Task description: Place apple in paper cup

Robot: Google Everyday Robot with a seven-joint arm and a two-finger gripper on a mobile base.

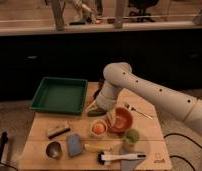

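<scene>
Tabletop (156, 132): wooden and crowded, with the task items near its middle.

Arm (144, 92): white, enters from the right and bends down over the back of the tabletop. Judged posture: reaching from above to clear the tableware.

Green tray (59, 94): back left, nothing in it, well apart from the work.

Red-orange bowl (125, 122): just right of the paper cup, touching or nearly so.

Paper cup (99, 134): upright, mouth up, front of centre.

Apple (98, 128): a round orange-red shape sits inside the cup, below the rim. Judged: placement looks done, since nothing grips it.

Pincer (97, 107): low, just behind the cup and beside the tray's near right corner, apart from the apple. Spread or pressed together: cannot tell. A dark green item (95, 113) lies right under it, identity unclear.

Risk, judged: pulling away low could clip the cup or the bowl.
</scene>
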